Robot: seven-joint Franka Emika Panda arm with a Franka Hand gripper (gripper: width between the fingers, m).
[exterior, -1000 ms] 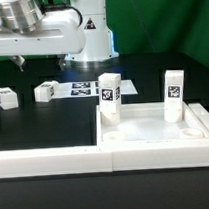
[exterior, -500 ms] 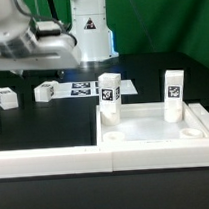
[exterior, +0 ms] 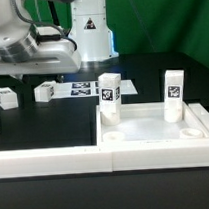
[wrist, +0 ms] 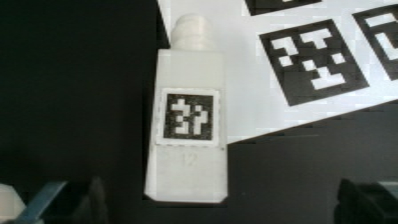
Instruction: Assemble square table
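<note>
Leg (wrist: 191,120): flat on black table (wrist: 71,90), directly under claw (wrist: 205,198), long axis square to the finger line, narrow end over marker board (wrist: 302,100). Claw: wide open, empty, fingers (wrist: 50,198) clear of both sides. Room: judged ample. Top (exterior: 154,124): well apart, with 2 upright legs (exterior: 110,97).

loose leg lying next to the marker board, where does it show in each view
exterior view: the loose leg lies on the black table, just off the marker board toward the exterior view's left.
wrist view: it fills the middle of the picture, its narrow end reaching the board's edge.
shared landmark: the marker board, right beside the leg in both.
</note>
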